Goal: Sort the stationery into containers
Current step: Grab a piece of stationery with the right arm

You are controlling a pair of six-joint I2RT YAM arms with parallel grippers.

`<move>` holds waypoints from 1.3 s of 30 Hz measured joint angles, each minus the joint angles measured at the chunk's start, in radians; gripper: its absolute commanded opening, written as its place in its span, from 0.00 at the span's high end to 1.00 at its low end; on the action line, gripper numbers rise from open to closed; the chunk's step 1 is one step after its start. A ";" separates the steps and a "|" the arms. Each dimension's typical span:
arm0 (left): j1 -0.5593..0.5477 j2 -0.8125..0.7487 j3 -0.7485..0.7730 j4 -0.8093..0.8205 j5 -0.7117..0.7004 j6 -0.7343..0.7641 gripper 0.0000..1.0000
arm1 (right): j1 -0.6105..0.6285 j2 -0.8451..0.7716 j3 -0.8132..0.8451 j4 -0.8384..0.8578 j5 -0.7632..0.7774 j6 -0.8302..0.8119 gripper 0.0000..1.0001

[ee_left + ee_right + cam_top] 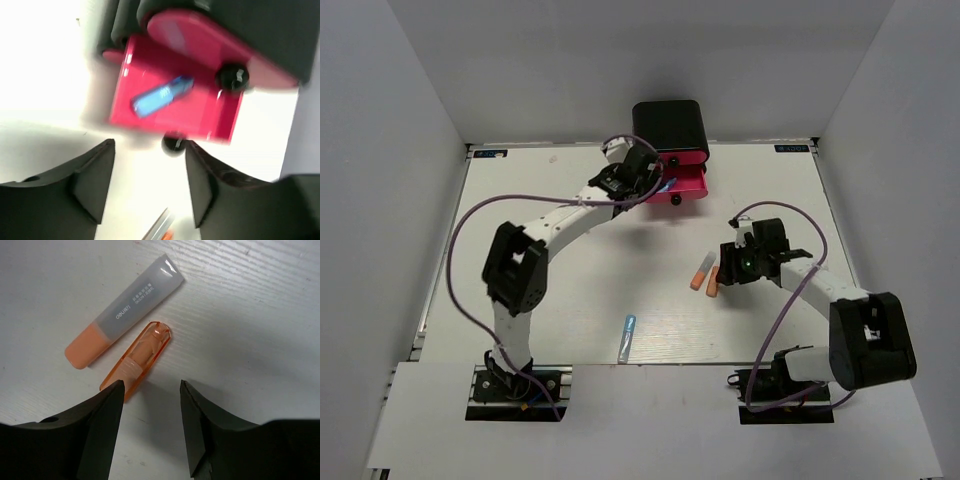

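Observation:
The black cabinet (670, 128) stands at the table's far edge, with a pink drawer (688, 188) pulled out. A short blue marker (161, 96) lies in that drawer (220, 120); it also shows in the top view (667, 185). My left gripper (648, 178) is open and empty just in front of the drawer (150, 145). Two stubby orange markers (701, 275) (713, 283) lie side by side mid-right. My right gripper (728, 268) is open right beside them (151, 383). Its left fingertip is at the end of the clear orange marker (136, 362); the frosted-cap one (125, 310) lies beyond. A light blue pen (627, 337) lies near the front.
Round black knobs (231, 77) (173, 143) stick out from the drawer fronts, the lower one between my left fingertips' line and the drawer. A blurred thin grey-and-orange thing (160, 227) shows at the bottom of the left wrist view. White walls enclose the table on three sides.

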 measured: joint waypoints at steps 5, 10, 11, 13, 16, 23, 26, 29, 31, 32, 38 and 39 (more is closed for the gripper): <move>-0.014 -0.305 -0.341 0.024 0.012 0.038 0.25 | 0.007 0.071 0.031 -0.026 0.004 0.008 0.44; -0.015 -0.588 -0.605 0.019 0.002 0.048 0.24 | 0.029 0.118 0.071 -0.040 0.002 0.036 0.39; -0.015 -0.631 -0.652 0.005 -0.001 0.049 0.24 | 0.035 0.136 0.085 -0.039 0.003 0.042 0.39; -0.015 -0.712 -0.750 -0.015 -0.006 0.044 0.24 | 0.046 0.163 0.106 -0.039 0.007 0.050 0.39; -0.017 -0.813 -0.876 -0.079 -0.007 0.030 0.24 | 0.065 0.197 0.134 -0.041 0.026 0.058 0.39; -0.017 -1.007 -0.994 -0.203 -0.022 -0.006 0.24 | 0.105 0.246 0.186 -0.053 0.096 0.071 0.41; -0.017 -1.054 -1.003 -0.223 -0.034 -0.015 0.24 | 0.122 0.263 0.208 -0.069 0.125 0.070 0.44; -0.017 -1.062 -1.008 -0.236 -0.036 -0.022 0.24 | 0.140 0.266 0.214 -0.079 0.158 0.063 0.45; -0.017 -1.062 -1.013 -0.240 -0.037 -0.023 0.24 | 0.151 0.265 0.214 -0.082 0.178 0.051 0.45; -0.017 -1.063 -1.019 -0.241 -0.037 -0.023 0.24 | 0.156 0.264 0.214 -0.086 0.185 0.048 0.46; -0.017 -1.063 -1.038 -0.244 -0.038 -0.027 0.24 | 0.177 0.257 0.214 -0.116 0.209 0.028 0.48; -0.017 -1.063 -1.038 -0.244 -0.038 -0.027 0.24 | 0.180 0.257 0.214 -0.120 0.211 0.025 0.49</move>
